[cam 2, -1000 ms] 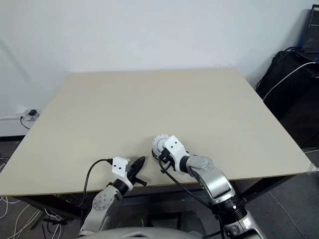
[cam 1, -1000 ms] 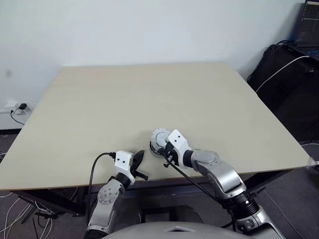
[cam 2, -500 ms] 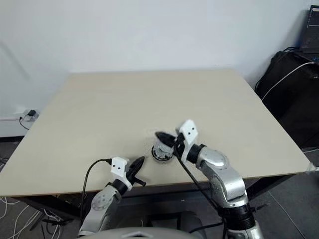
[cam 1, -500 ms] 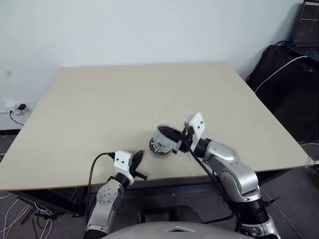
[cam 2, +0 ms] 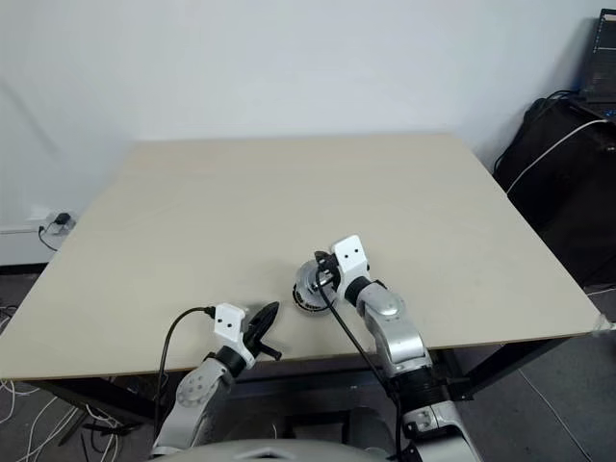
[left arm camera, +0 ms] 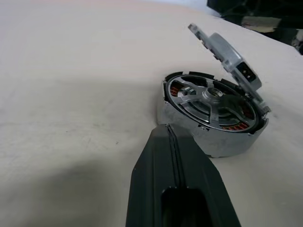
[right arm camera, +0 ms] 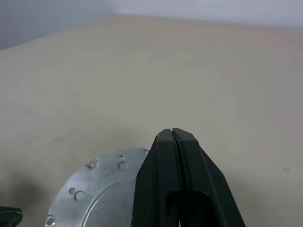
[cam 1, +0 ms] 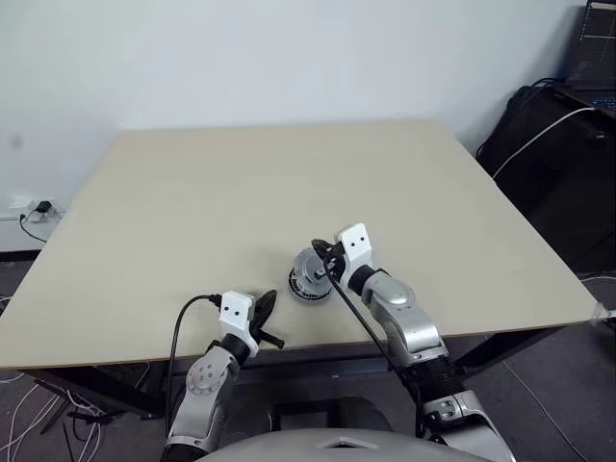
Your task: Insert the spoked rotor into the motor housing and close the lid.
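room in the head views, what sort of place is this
Probably an office or lab test space: a plain beige table against a bare white wall, a wall socket with cables on the floor, and a black bag with a laptop beside the table.

A second ago my right gripper [cam 1: 320, 258] lay low at the near side of the motor housing [cam 1: 310, 278], covering part of it. Half a second ago the arm had swung out toward the right of the frame, fingers pressed together and pointing left over the housing. Now the wrist sits back at centre frame, fingertips above the housing's right edge. The lid [left arm camera: 226, 56] now stands tilted open over the spoked rotor [left arm camera: 211, 101].
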